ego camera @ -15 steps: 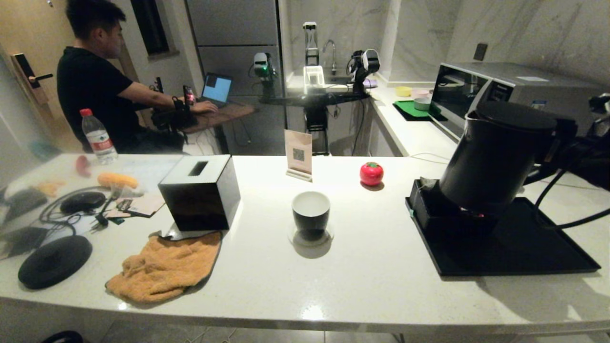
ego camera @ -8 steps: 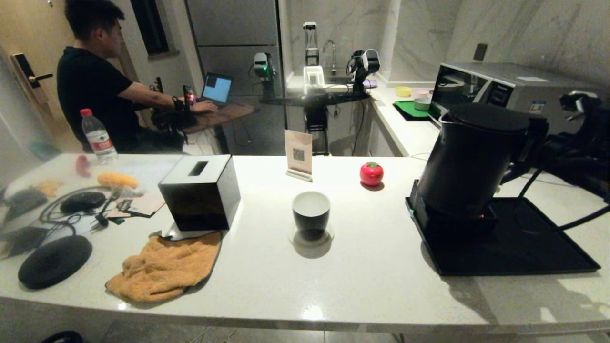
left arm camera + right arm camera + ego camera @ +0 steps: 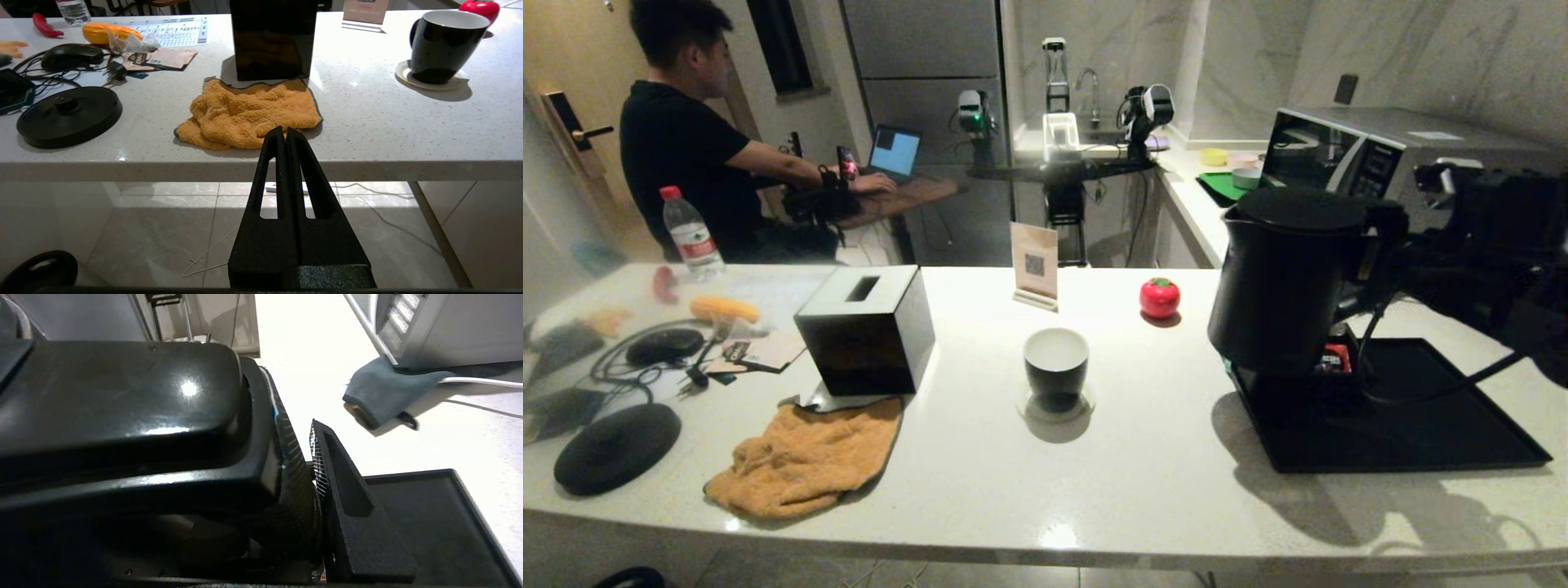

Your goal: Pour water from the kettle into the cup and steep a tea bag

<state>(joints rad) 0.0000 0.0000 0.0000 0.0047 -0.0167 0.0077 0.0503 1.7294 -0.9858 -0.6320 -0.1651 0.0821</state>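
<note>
The matte black kettle (image 3: 1286,290) hangs upright above the left end of the black tray (image 3: 1437,425). My right gripper (image 3: 1401,245) is shut on its glossy loop handle (image 3: 122,416). In the right wrist view the gripper (image 3: 300,437) shows one ribbed finger (image 3: 327,469) right beside the handle. The cup (image 3: 1055,362), black outside and white inside, stands empty on a small saucer mid-counter, left of the kettle. It also shows in the left wrist view as the cup (image 3: 443,45). My left gripper (image 3: 286,130) is shut on nothing, parked below the counter's front edge. The tea bag is hidden.
A black square box (image 3: 866,327) and an orange cloth (image 3: 805,461) lie left of the cup. The round kettle base (image 3: 617,447) sits far left among cables. A red tomato-shaped thing (image 3: 1159,296), a card stand (image 3: 1035,265) and a microwave (image 3: 1347,155) are behind. A red sachet (image 3: 1335,358) lies in the tray.
My right arm has carried the kettle leftward, from upright-tilted over the tray's box to hanging nearer the cup. The left gripper has not moved.
</note>
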